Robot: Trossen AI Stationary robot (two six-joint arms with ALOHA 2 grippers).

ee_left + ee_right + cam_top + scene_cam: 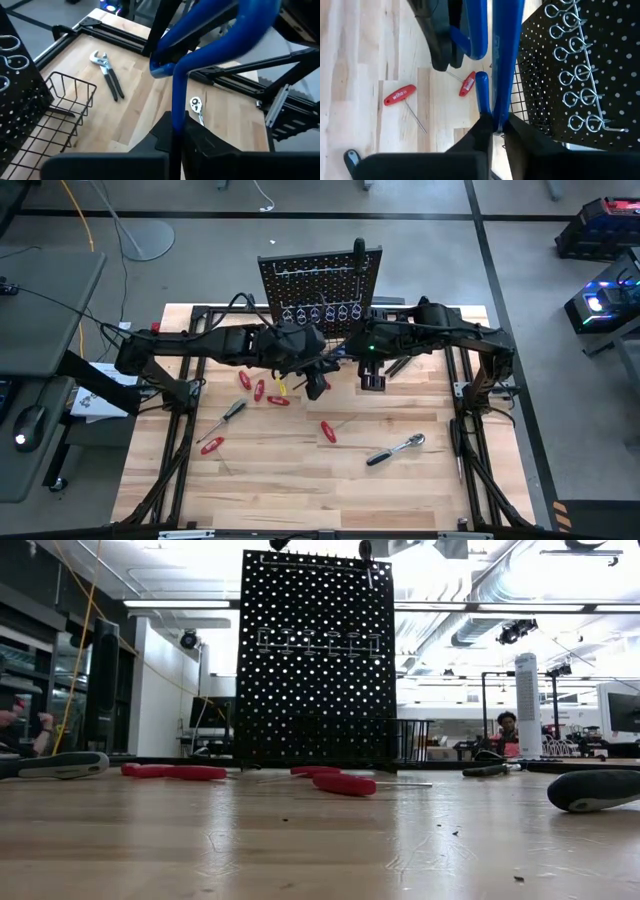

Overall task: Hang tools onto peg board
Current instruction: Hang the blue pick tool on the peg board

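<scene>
1. Blue is hard to spot in the high view: both dark arms meet in front of the peg board point(322, 280), the left gripper point(316, 385) and right gripper point(372, 378) close together over the wooden table point(300, 470). Red-handled screwdrivers point(258, 389) lie just beside the left gripper, another red one point(328, 431) and a chrome ratchet point(397, 448) lie nearer the table's front edge, and a black-handled screwdriver point(228, 416) lies off to the left arm's side.
2. Low view: the peg board point(316, 660) stands upright at the back, with red screwdriver handles point(344, 783) lying flat before it.
3. Left wrist view: the left gripper point(176, 131) has its fingers pressed together on a handle of the blue-handled tool. Beyond it lie pliers point(109, 75) and the ratchet point(196, 105); the board's black wire basket point(55, 112) sits beside.
4. Right wrist view: the right gripper point(495, 127) has its fingers nearly together around the same blue-handled tool point(506, 60), right beside the board's wire hooks point(577, 75). A red T-handle tool point(400, 95) lies farther off on the wood.
</scene>
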